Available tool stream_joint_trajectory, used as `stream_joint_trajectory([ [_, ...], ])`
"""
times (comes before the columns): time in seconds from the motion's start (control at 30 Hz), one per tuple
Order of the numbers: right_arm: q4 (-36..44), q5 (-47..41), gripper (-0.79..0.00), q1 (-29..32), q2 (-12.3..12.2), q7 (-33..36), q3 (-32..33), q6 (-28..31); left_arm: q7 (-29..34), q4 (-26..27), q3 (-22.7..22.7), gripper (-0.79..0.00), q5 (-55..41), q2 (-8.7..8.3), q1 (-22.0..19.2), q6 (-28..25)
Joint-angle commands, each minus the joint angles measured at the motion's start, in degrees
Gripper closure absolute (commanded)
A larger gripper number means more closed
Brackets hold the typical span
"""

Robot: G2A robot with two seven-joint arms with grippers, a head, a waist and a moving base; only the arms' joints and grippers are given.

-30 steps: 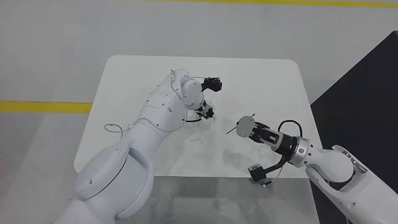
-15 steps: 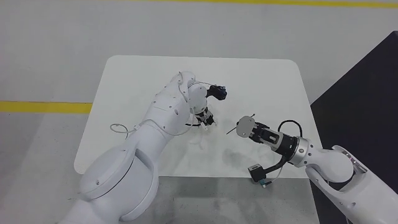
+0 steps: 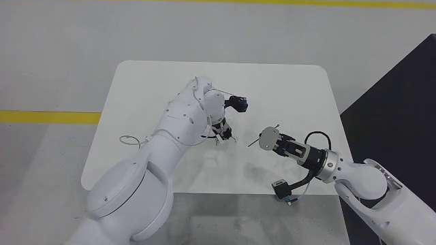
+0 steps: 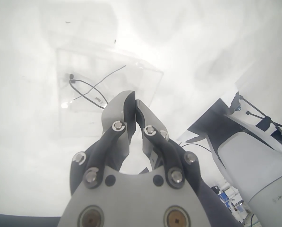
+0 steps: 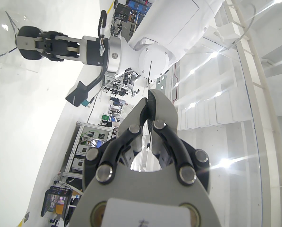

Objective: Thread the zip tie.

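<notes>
- Zip tie (image 5: 150,72) sits pinched in the right gripper (image 3: 269,138), jaws clamped on its strap, held above the table (image 3: 136,109).
- Left gripper (image 3: 223,134), jaws pressed together on nothing visible, points down over a clear box (image 4: 84,57) holding a looped tie (image 4: 70,76).
- From the left gripper, the zip tie lies at 3 o'clock, its strap running 2-to-8 o'clock; the left arm would probably have to come across.

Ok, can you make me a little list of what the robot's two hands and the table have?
Right gripper: shut on a thin black plastic zip tie poking out past its tip
Left gripper: shut, nothing visible in it, facing the box
Box: clear plastic box on the white table
By the box: looped black tie, in or behind it, cannot tell
</notes>
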State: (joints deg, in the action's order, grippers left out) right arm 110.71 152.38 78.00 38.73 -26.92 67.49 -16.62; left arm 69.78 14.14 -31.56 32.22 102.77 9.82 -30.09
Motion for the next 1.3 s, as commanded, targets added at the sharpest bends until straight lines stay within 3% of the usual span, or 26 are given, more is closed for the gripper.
stream_joint_trajectory([
  [0.0, 0.00, 0.00, 0.000, 0.00, 0.00, 0.00, 0.00, 0.00, -1.46, -1.03, -0.79, 0.000, -0.83, -0.39, -0.52, 1.51],
  [0.13, 0.00, 0.00, 0.000, 0.00, 0.00, 0.00, 0.00, 0.00, -3.02, -1.43, -1.18, 0.000, -0.62, -0.68, -0.36, 5.39],
  [0.23, 0.00, 0.00, 0.000, 0.00, 0.00, 0.00, 0.00, 0.00, -3.65, -0.87, -1.02, -0.142, 0.07, -0.70, 0.28, 6.16],
  [0.33, 0.00, 0.00, 0.000, 0.00, 0.00, 0.00, 0.00, 0.00, -4.86, -0.28, -0.52, -0.228, 1.50, -0.53, 0.95, 8.18],
  [0.6, 0.00, 0.00, 0.000, 0.00, 0.00, 0.00, 0.00, 0.00, -5.21, -0.81, -0.53, -0.157, 2.13, -0.21, 1.52, 8.83],
  [1.03, 0.00, 0.00, 0.000, 0.00, 0.00, 0.00, 0.00, 0.00, -2.17, -2.07, -0.26, -0.188, 3.28, 0.48, 2.11, 9.56],
  [1.27, 0.00, 0.00, 0.000, 0.00, 0.00, 0.00, 0.00, 0.00, -5.74, -2.34, -1.63, -0.160, 1.58, 0.44, 1.48, 10.50],
])
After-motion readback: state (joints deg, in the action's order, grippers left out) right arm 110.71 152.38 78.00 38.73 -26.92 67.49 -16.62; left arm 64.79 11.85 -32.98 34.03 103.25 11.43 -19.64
